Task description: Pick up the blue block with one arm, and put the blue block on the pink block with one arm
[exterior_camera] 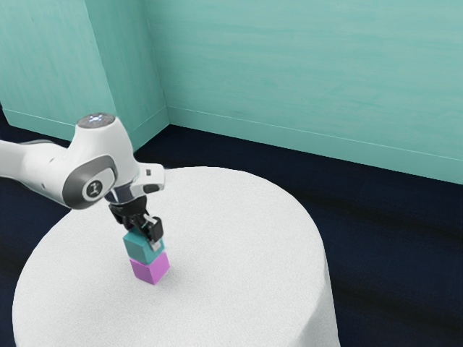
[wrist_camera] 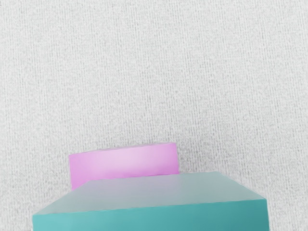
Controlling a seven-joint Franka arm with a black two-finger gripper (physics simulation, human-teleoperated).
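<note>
The blue block, teal in colour, is held just above the pink block on the round white table. My gripper comes down from above and is shut on the blue block, its black fingers flanking the block's upper part. In the wrist view the blue block lies just under my hand, and a strip of the pink block shows beyond its far edge.
The table top spreads wide toward the exterior view's right and back. Its rim drops to a dark floor. Teal walls stand well behind.
</note>
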